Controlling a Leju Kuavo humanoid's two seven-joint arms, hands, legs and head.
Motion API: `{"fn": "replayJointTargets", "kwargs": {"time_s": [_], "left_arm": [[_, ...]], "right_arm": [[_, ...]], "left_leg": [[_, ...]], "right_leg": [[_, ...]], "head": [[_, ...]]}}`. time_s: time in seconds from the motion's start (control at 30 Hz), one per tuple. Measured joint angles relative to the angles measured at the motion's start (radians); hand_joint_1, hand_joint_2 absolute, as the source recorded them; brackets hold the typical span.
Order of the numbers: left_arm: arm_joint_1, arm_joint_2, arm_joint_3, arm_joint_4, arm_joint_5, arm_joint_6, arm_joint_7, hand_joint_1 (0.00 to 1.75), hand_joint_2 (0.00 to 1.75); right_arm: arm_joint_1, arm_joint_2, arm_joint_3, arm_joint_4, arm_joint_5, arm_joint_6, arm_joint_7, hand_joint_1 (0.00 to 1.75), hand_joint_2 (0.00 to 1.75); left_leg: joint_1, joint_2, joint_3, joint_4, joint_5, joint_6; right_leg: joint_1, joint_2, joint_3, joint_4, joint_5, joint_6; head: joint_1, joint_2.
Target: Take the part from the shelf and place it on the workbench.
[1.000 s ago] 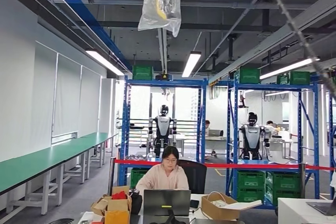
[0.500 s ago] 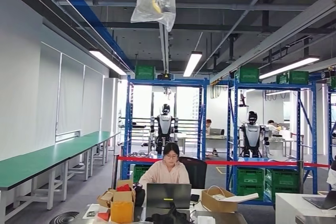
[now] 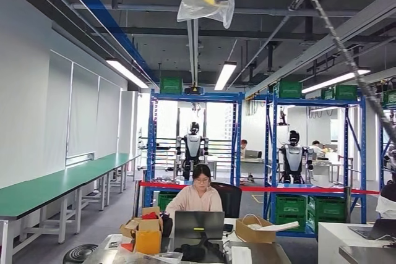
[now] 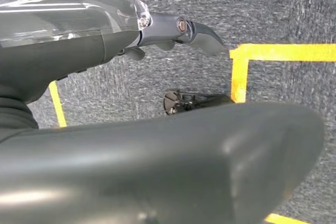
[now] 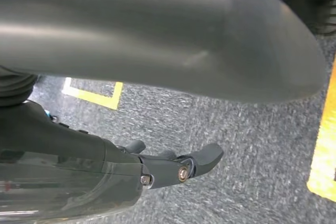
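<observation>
Your robot stood at the approach step. Both arms hung over the grey floor (image 4: pixel 277 14); the left hand (image 4: pixel 174 66) and right hand (image 5: pixel 170 129) held nothing, fingers apart. The part could not be identified; blue shelves (image 3: pixel 193 146) stood well beyond the person at the laptop (image 3: pixel 199 201). Next, you needed to walk to the shelving.

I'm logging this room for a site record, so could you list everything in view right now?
Shelves: several, blue frames, across the back of the room.
Crates: several, green, on the shelves' top and bottom levels.
Workbench: long, green top, along the left wall.
Barrier tape: one, red, stretched in front of the shelves.
Other robots: two, silver and black, behind the tape.
People: several, one seated at a laptop in front, others further back.
Cardboard boxes: a few, brown, on the near desk.
Floor tape: yellow, on grey carpet.
Left hand: dark, hanging over the floor, holding nothing.
Right hand: dark, likewise.
</observation>
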Motion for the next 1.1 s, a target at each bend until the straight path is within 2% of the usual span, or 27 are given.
{"fn": "replayJointTargets", "kwargs": {"time_s": [0.07,0.1,0.13,0.2,0.23,0.27,0.3,0.33,0.37,0.43,0.47,0.5,0.6,0.63,0.67,0.73,0.77,0.8,0.83,0.87,0.93,0.97,1.0,1.07,1.1], "left_arm": [[-0.002,-0.001,0.002,0.000,0.001,-0.002,0.000,0.00,0.00],[-0.002,-0.001,0.004,0.000,0.002,-0.002,0.001,0.00,0.00],[-0.002,-0.002,0.006,0.000,0.004,-0.002,0.004,0.00,0.00],[-0.002,-0.003,0.011,0.000,0.006,-0.001,0.010,0.00,0.87],[-0.002,-0.003,0.013,0.000,0.007,-0.001,0.010,0.00,1.31],[-0.003,-0.003,0.014,0.000,0.007,0.000,0.010,0.00,1.75],[-0.004,-0.003,0.016,0.000,0.008,0.000,0.008,0.00,1.75],[-0.004,-0.003,0.017,0.000,0.008,0.001,0.008,0.00,1.75],[-0.005,-0.003,0.017,0.000,0.008,0.002,0.009,0.00,1.75],[-0.009,-0.003,0.017,0.000,0.006,0.003,0.011,0.00,1.75],[-0.011,-0.004,0.018,0.000,0.006,0.003,0.012,0.00,1.75],[-0.012,-0.005,0.018,0.000,0.006,0.003,0.013,0.00,1.75],[-0.012,-0.010,0.020,0.000,0.007,0.001,0.014,0.00,1.75],[-0.013,-0.011,0.022,0.000,0.008,0.000,0.013,0.00,1.75],[-0.014,-0.013,0.024,0.000,0.009,0.000,0.013,0.00,1.75],[-0.015,-0.015,0.029,0.000,0.010,-0.001,0.012,0.00,1.75],[-0.014,-0.017,0.032,0.000,0.010,-0.001,0.013,0.00,1.75],[-0.014,-0.019,0.034,0.000,0.010,-0.001,0.014,0.00,1.75],[-0.014,-0.021,0.036,0.000,0.011,-0.001,0.016,0.00,1.75],[-0.014,-0.022,0.039,0.000,0.012,0.000,0.018,0.00,1.75],[-0.014,-0.025,0.044,0.000,0.017,0.001,0.020,0.00,1.75],[-0.015,-0.026,0.046,0.000,0.021,0.002,0.021,0.00,1.75],[-0.016,-0.026,0.049,0.000,0.025,0.002,0.021,0.00,1.75],[-0.018,-0.027,0.056,0.000,0.034,0.003,0.020,0.00,1.75],[-0.018,-0.028,0.060,0.000,0.038,0.002,0.018,0.00,1.75]], "right_arm": [[-0.001,-0.002,-0.010,0.001,-0.013,0.009,0.003,0.00,0.00],[-0.003,-0.002,-0.016,0.002,-0.019,0.014,0.004,0.00,0.00],[-0.004,-0.004,-0.022,0.003,-0.024,0.017,0.005,0.00,0.00],[-0.003,-0.006,-0.034,0.004,-0.033,0.021,0.014,0.00,0.00],[-0.001,-0.006,-0.041,0.004,-0.037,0.022,0.023,0.00,0.44],[0.000,-0.007,-0.047,0.004,-0.040,0.023,0.033,0.00,0.87],[0.000,-0.007,-0.053,0.004,-0.042,0.024,0.042,0.00,1.31],[0.001,-0.008,-0.059,0.004,-0.043,0.026,0.050,0.00,1.75],[0.001,-0.008,-0.064,0.004,-0.044,0.026,0.056,0.00,1.75],[0.002,-0.009,-0.073,0.004,-0.045,0.027,0.060,0.00,1.75],[0.002,-0.010,-0.078,0.004,-0.045,0.027,0.060,0.00,1.75],[0.003,-0.011,-0.082,0.004,-0.045,0.027,0.060,0.00,1.75],[0.005,-0.018,-0.090,0.004,-0.044,0.026,0.065,0.00,1.75],[0.007,-0.021,-0.093,0.004,-0.042,0.024,0.069,0.00,1.75],[0.008,-0.023,-0.096,0.004,-0.040,0.022,0.074,0.00,1.75],[0.010,-0.025,-0.100,0.004,-0.033,0.014,0.085,0.00,1.75],[0.010,-0.027,-0.102,0.004,-0.029,0.010,0.092,0.00,1.75],[0.011,-0.029,-0.103,0.004,-0.026,0.007,0.098,0.00,1.75],[0.012,-0.031,-0.104,0.004,-0.023,0.004,0.102,0.00,1.75],[0.012,-0.032,-0.105,0.004,-0.021,0.002,0.104,0.00,1.31],[0.011,-0.033,-0.106,0.004,-0.017,0.001,0.099,0.00,0.44],[0.010,-0.034,-0.107,0.004,-0.015,0.001,0.094,0.00,0.00],[0.009,-0.034,-0.108,0.004,-0.014,0.002,0.089,0.00,0.00],[0.009,-0.034,-0.110,0.004,-0.012,0.002,0.082,0.00,0.00],[0.009,-0.035,-0.111,0.004,-0.011,0.002,0.080,0.00,0.00]], "left_leg": [[0.006,0.000,-0.006,-0.006,0.017,-0.012],[0.007,-0.001,-0.011,-0.002,0.008,-0.016],[0.008,-0.004,-0.018,0.015,-0.018,-0.020],[0.007,-0.007,-0.042,0.105,-0.112,-0.024],[0.007,-0.008,-0.055,0.168,-0.149,-0.027],[0.007,-0.008,-0.061,0.222,-0.165,-0.030],[0.008,-0.008,-0.058,0.251,-0.160,-0.032],[0.009,-0.008,-0.037,0.243,-0.139,-0.034],[0.010,-0.007,0.000,0.200,-0.115,-0.036],[0.013,-0.008,0.089,0.072,-0.094,-0.035],[0.012,-0.008,0.116,0.026,-0.097,-0.032],[0.011,-0.008,0.127,0.003,-0.103,-0.028],[0.010,-0.007,0.117,-0.006,-0.097,-0.004],[0.011,-0.006,0.113,-0.007,-0.091,0.004],[0.013,-0.005,0.106,-0.008,-0.085,0.012],[0.012,-0.004,0.092,-0.008,-0.075,0.020],[0.012,-0.003,0.086,-0.007,-0.071,0.021],[0.013,-0.002,0.080,-0.007,-0.067,0.021],[0.014,-0.002,0.076,-0.007,-0.064,0.021],[0.017,-0.002,0.073,-0.006,-0.061,0.019],[0.019,-0.002,0.071,-0.004,-0.058,0.013],[0.017,-0.002,0.070,-0.003,-0.056,0.009],[0.015,-0.003,0.068,-0.002,-0.054,0.005],[0.015,-0.003,0.067,-0.003,-0.051,-0.003],[0.018,-0.004,0.067,-0.005,-0.049,-0.005]], "right_leg": [[0.004,-0.001,0.003,-0.031,0.009,-0.010],[0.004,-0.003,-0.004,-0.035,0.022,-0.016],[0.003,-0.005,-0.013,-0.039,0.036,-0.022],[0.002,-0.009,-0.037,-0.037,0.056,-0.030],[0.002,-0.011,-0.050,-0.031,0.064,-0.031],[0.003,-0.012,-0.063,-0.025,0.070,-0.031],[0.003,-0.013,-0.077,-0.018,0.074,-0.030],[0.003,-0.013,-0.091,-0.008,0.078,-0.029],[0.002,-0.013,-0.105,0.003,0.080,-0.027],[0.003,-0.013,-0.131,0.030,0.079,-0.021],[0.004,-0.013,-0.140,0.042,0.078,-0.017],[0.005,-0.014,-0.148,0.051,0.079,-0.012],[0.003,-0.011,-0.161,0.067,0.075,0.007],[0.001,-0.009,-0.171,0.087,0.057,0.014],[-0.003,-0.008,-0.187,0.127,0.026,0.021],[-0.012,-0.006,-0.236,0.249,-0.046,0.034],[-0.017,-0.006,-0.254,0.301,-0.068,0.040],[-0.023,-0.006,-0.256,0.323,-0.073,0.048],[-0.030,-0.006,-0.238,0.305,-0.058,0.057],[-0.037,-0.007,-0.201,0.248,-0.029,0.067],[-0.051,-0.004,-0.109,0.091,0.027,0.087],[-0.054,-0.002,-0.081,0.037,0.041,0.087],[-0.055,0.000,-0.067,0.007,0.045,0.085],[-0.050,0.002,-0.067,0.002,0.046,0.071],[-0.048,0.002,-0.068,0.003,0.046,0.070]], "head": [[0.000,0.000],[0.000,0.000],[0.000,0.000],[0.000,0.000],[0.000,0.000],[0.000,0.000],[0.001,0.000],[0.001,0.000],[0.001,0.000],[0.000,0.000],[0.000,0.000],[0.000,0.000],[0.000,0.000],[0.000,0.000],[0.000,0.000],[0.000,0.000],[0.000,0.000],[0.000,0.000],[0.000,0.000],[0.000,0.000],[0.000,0.000],[0.001,0.000],[0.001,0.000],[0.001,0.000],[0.001,0.000]]}}
